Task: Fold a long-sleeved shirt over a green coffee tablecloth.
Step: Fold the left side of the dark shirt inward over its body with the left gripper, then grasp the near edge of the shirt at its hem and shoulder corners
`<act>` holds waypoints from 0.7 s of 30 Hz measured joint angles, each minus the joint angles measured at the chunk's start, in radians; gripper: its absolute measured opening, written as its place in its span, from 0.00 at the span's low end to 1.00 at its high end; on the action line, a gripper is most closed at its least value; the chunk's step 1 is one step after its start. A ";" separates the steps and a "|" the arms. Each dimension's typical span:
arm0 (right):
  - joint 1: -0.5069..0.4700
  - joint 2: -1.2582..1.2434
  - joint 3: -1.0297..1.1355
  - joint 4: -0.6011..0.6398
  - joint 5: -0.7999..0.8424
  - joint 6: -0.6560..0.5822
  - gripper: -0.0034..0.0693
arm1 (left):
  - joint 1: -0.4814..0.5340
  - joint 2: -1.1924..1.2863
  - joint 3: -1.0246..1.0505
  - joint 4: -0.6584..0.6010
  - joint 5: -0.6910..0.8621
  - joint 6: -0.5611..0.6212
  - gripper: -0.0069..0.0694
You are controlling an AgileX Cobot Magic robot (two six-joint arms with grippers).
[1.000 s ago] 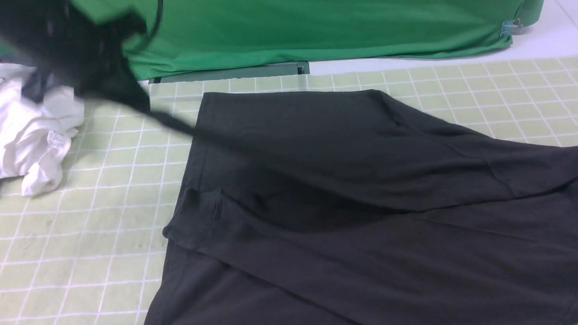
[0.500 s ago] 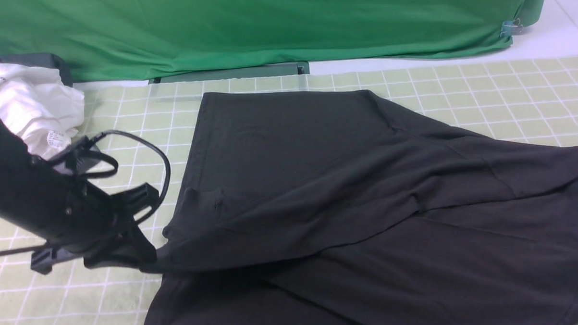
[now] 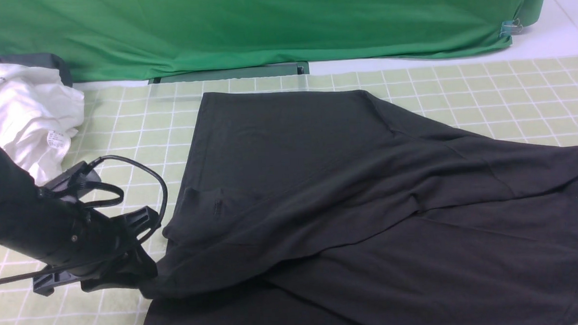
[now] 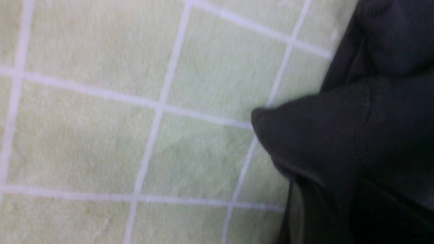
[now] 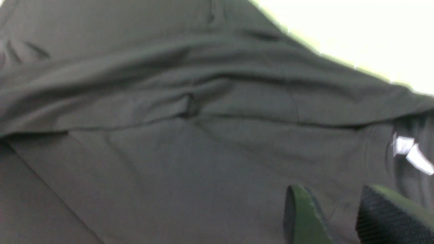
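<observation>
Two right fingers (image 5: 300, 217) gape over the long-sleeved shirt (image 5: 169, 135).

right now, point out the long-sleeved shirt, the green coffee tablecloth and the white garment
long-sleeved shirt (image 3: 288, 133), front view, flat body panel
green coffee tablecloth (image 3: 507, 92), front view, bare far-right squares
white garment (image 3: 22, 109), front view, crumpled middle

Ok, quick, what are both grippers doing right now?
Left gripper: at a cuff of the long-sleeved shirt; open or shut cannot be told.
Right gripper: open, holding nothing.
</observation>
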State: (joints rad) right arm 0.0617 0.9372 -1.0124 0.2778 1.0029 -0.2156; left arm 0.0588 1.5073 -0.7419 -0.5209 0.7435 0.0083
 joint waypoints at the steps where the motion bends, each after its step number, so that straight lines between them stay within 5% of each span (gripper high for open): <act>1: 0.000 0.025 -0.001 0.000 0.007 0.000 0.38 | 0.000 0.000 0.000 0.001 -0.010 0.000 0.44; 11: 0.000 0.322 -0.003 0.010 -0.021 -0.026 0.41 | 0.000 0.000 -0.207 0.128 0.042 0.003 0.78; 21: 0.019 0.674 -0.117 0.018 -0.125 -0.179 0.59 | 0.000 0.000 -0.370 0.093 0.045 0.003 0.82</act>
State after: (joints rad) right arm 0.0807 1.6108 -1.1299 0.2956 0.8775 -0.3951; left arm 0.0588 1.5073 -1.1122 -0.4280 0.7884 0.0110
